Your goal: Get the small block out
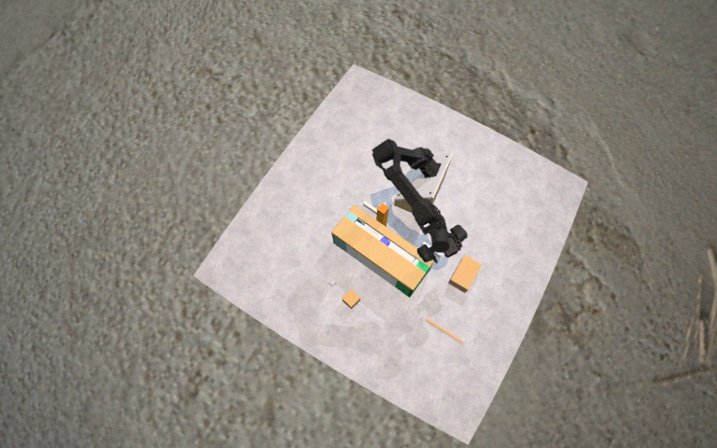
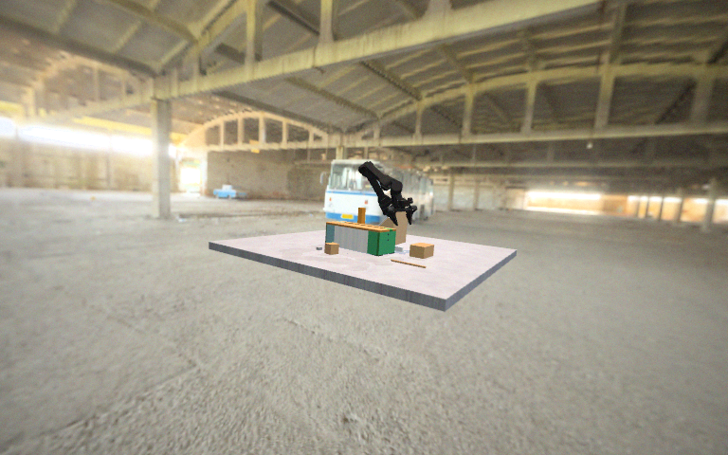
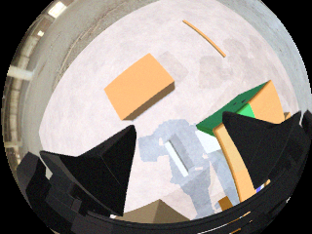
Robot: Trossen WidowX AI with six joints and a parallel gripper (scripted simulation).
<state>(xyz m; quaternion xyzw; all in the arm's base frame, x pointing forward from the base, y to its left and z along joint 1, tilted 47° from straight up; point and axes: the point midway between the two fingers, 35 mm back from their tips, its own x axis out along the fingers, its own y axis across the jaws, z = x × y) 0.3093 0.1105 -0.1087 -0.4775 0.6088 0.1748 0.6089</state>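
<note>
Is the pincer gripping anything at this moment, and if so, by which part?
Nothing is held. The pincer stands open and empty above the green end of the box; the small blue block lies on the shelf inside.
</note>
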